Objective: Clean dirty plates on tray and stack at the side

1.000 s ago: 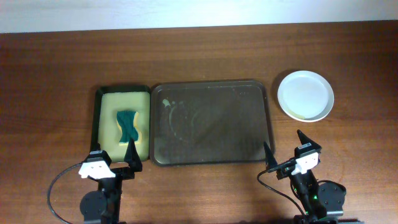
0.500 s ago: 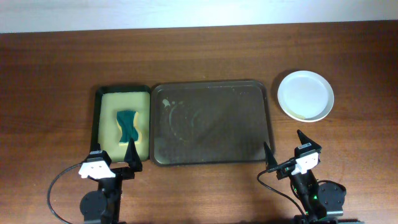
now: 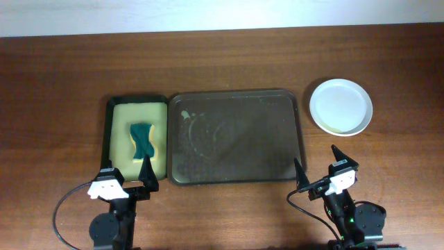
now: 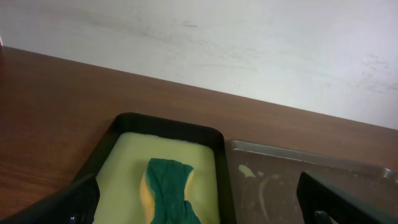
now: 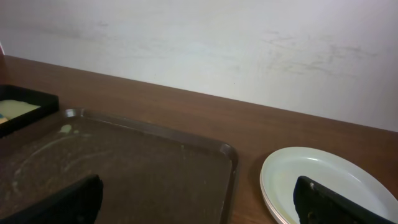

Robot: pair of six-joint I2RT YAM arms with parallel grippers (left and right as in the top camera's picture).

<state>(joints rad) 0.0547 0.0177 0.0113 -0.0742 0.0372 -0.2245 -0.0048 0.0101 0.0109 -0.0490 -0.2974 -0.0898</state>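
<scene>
Reddish-brown wooden table [image 3: 222, 62] carries: narrow black tray with yellow-green lining [image 3: 137, 98]; adjacent large dark brown rectangular tray [image 3: 236, 139]; stacked round white plates [image 3: 340, 106], set apart.

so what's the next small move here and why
Probably none, the job looks done: the plates sit stacked on the table right of the tray, no plate is left on it, and the left gripper and right gripper are both open and empty.

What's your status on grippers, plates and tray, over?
Left gripper and right gripper open, empty. Plates stacked right of tray. Tray bare, smeared. Nothing in the way.
</scene>
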